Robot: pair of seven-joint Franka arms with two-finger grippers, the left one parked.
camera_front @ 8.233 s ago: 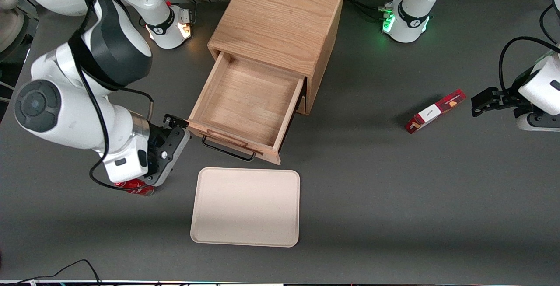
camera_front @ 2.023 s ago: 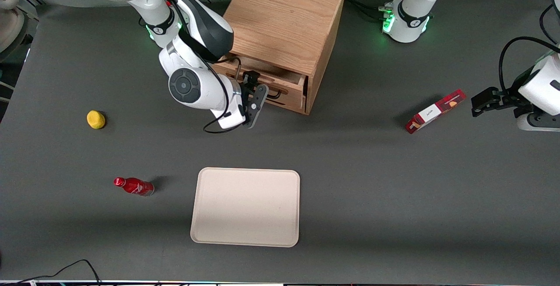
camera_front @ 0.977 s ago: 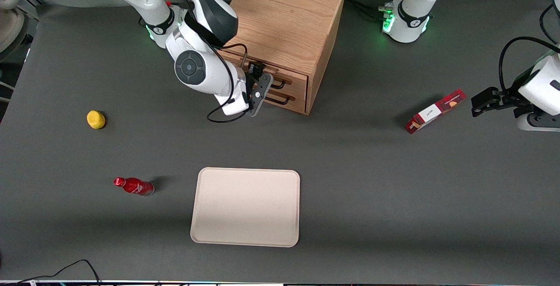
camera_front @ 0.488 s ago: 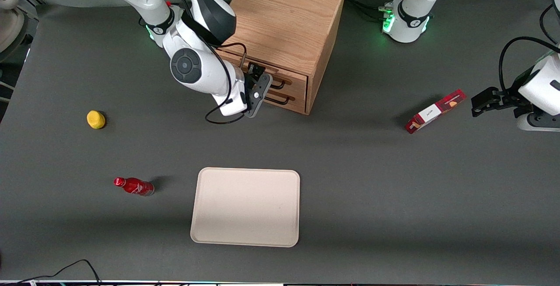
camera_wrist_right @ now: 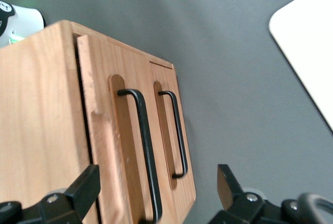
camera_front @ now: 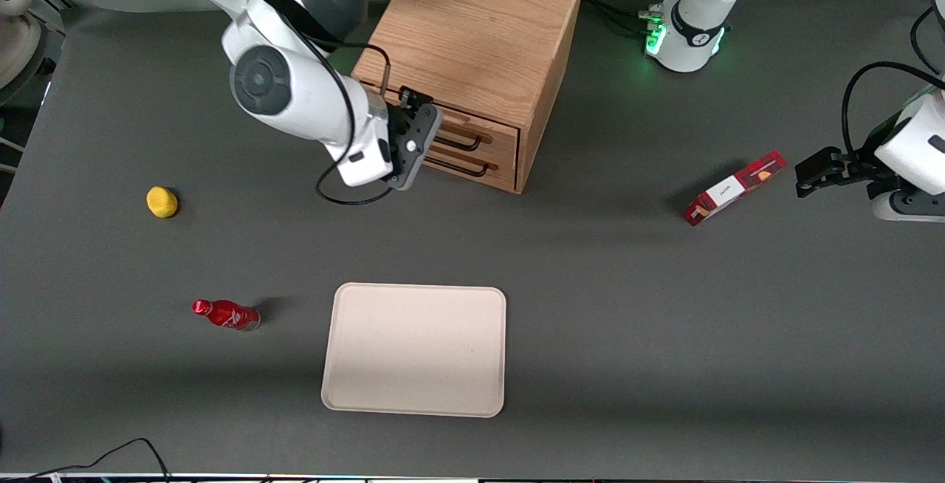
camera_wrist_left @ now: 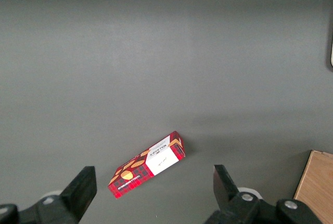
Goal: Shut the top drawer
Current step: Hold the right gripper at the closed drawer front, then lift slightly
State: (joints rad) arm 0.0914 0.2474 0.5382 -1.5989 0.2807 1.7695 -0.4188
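Note:
The top drawer (camera_front: 493, 132) sits flush in the front of the light-oak cabinet (camera_front: 472, 32), its black wire handle (camera_front: 458, 141) showing above the lower drawer's handle (camera_front: 456, 167). My right gripper (camera_front: 422, 132) hangs just in front of the drawer fronts, toward the working arm's end of them, open and holding nothing. In the right wrist view the top drawer's front (camera_wrist_right: 101, 130) and its handle (camera_wrist_right: 144, 151) lie between the spread fingers (camera_wrist_right: 83, 185) of the gripper (camera_wrist_right: 156, 187), close but apart from them.
A beige tray (camera_front: 414, 350) lies nearer the front camera than the cabinet. A red bottle (camera_front: 225, 314) and a yellow lump (camera_front: 162, 201) lie toward the working arm's end. A red box (camera_front: 734, 187) lies toward the parked arm's end.
The top drawer, wide open 8 s ago, is pushed flush into the cabinet. Over the last half second the gripper has drawn back slightly from the drawer front, toward the working arm's end.

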